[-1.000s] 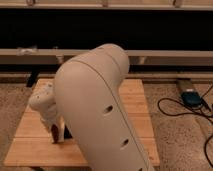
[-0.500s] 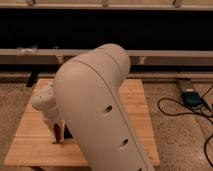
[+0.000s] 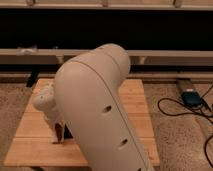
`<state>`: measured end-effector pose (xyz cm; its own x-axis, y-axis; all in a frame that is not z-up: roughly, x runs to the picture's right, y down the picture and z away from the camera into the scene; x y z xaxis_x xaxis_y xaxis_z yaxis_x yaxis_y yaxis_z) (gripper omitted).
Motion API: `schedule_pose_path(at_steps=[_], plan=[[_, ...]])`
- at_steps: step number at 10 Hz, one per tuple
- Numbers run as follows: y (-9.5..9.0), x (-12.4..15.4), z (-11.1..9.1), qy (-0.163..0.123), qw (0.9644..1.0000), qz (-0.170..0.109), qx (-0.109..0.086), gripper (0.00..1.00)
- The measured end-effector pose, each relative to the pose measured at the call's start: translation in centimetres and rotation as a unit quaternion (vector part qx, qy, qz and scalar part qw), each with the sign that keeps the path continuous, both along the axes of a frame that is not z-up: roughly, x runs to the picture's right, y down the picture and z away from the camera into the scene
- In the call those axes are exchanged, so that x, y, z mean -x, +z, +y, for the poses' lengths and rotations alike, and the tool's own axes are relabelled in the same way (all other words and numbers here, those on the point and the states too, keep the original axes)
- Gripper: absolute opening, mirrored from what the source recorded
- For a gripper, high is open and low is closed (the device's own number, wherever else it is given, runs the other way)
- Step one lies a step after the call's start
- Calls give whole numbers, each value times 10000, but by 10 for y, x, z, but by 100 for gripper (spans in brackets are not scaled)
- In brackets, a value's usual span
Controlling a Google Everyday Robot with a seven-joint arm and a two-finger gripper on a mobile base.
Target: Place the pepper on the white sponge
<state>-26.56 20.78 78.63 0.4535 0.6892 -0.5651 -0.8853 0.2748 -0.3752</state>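
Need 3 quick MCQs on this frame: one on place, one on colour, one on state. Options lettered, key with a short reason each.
1. Where is the gripper?
A. Low over the light wooden slatted table's left part
B. Above the speckled floor at right
C. Up at the dark shelf

2. What colour is the small box lying on the floor at right, among black cables?
A. Red
B. Blue
C. Yellow

3. What blocks most of the table from view?
A. A cloth
B. A cardboard box
C. The robot's large cream arm shell

Key: 1 A, the gripper hangs below the pale wrist just above the planks at left. 2 B, the box reads blue. 3 C, the arm shell fills the middle; pepper and white sponge are not visible.
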Motion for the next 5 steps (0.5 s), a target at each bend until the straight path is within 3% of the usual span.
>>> schedule_pose_path(at_steps=[5], plan=[[0,-2,-1,31,10000,-6,-37,80]])
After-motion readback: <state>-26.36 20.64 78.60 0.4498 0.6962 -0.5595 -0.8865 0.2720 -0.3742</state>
